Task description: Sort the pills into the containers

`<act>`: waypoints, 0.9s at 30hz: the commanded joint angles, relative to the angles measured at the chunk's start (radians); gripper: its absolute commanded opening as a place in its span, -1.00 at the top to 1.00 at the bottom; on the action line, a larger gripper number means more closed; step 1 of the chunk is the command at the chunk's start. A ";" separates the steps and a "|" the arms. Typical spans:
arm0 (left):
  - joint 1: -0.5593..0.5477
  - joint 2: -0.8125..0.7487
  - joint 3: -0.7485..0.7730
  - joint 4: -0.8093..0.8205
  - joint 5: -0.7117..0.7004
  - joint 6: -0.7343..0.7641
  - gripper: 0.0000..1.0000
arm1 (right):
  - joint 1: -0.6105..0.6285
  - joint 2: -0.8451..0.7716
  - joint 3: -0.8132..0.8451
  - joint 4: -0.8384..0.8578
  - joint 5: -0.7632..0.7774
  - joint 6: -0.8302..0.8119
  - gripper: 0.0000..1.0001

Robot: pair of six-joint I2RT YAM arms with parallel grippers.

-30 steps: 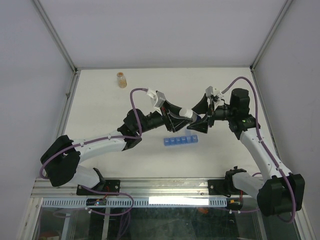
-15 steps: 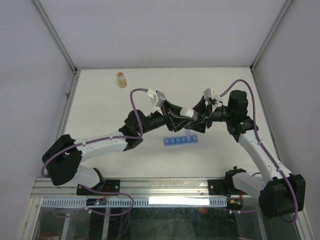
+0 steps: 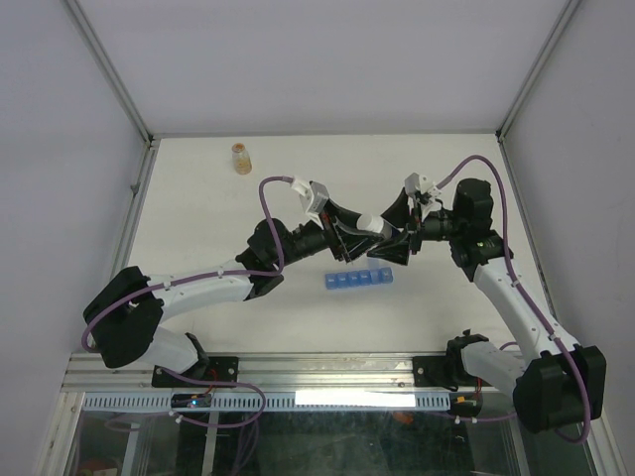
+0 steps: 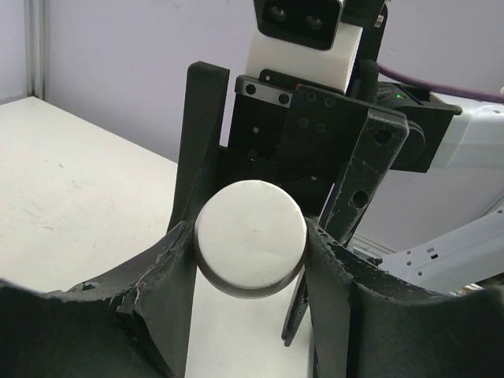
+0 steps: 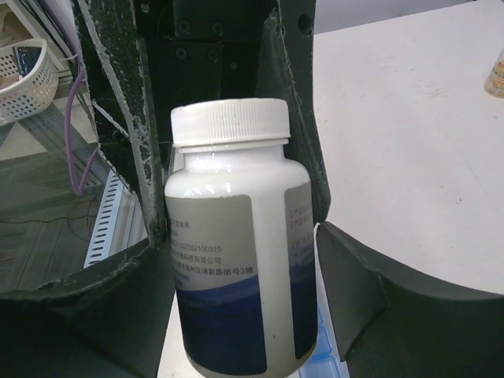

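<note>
Nearest us, the containers (image 3: 358, 279) lie on the table (image 3: 198, 208), just in front of both claws. Above them, the left gripper (image 4: 250, 244) is clamped tight on the cap end of the white bottle (image 5: 240, 268). The right gripper (image 5: 240, 246) straddles its body, fingers wide; gripping or not, I can't tell. Far back stands an amber bottle (image 3: 240, 157).
</note>
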 commanded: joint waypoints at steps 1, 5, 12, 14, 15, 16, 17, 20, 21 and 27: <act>-0.011 -0.018 -0.005 0.052 -0.015 0.009 1.00 | -0.016 -0.021 0.040 0.044 -0.014 0.035 -0.45; -0.011 -0.021 -0.006 0.053 -0.014 0.011 1.00 | -0.023 -0.023 0.041 0.042 -0.034 0.038 -0.48; -0.011 -0.019 -0.002 0.055 -0.010 0.009 1.00 | -0.018 -0.015 0.037 0.052 -0.048 0.047 -0.34; -0.011 -0.016 -0.002 0.057 -0.007 0.007 1.00 | -0.015 -0.015 0.036 0.053 -0.051 0.048 -0.27; -0.011 -0.013 -0.001 0.061 -0.005 0.004 1.00 | -0.013 -0.014 0.034 0.054 -0.049 0.050 -0.24; -0.011 -0.012 0.000 0.062 -0.003 0.002 1.00 | -0.013 -0.012 0.035 0.054 -0.049 0.050 -0.19; -0.012 -0.010 0.001 0.064 -0.001 0.000 1.00 | -0.011 -0.011 0.035 0.054 -0.050 0.050 -0.13; -0.011 -0.009 0.002 0.066 0.002 -0.001 1.00 | -0.006 -0.008 0.036 0.054 -0.049 0.049 0.05; -0.011 -0.009 0.003 0.067 0.004 -0.001 1.00 | -0.004 -0.008 0.038 0.054 -0.051 0.048 0.18; -0.011 -0.044 -0.002 0.036 -0.010 0.011 0.31 | -0.007 0.004 0.056 0.027 -0.072 0.045 1.00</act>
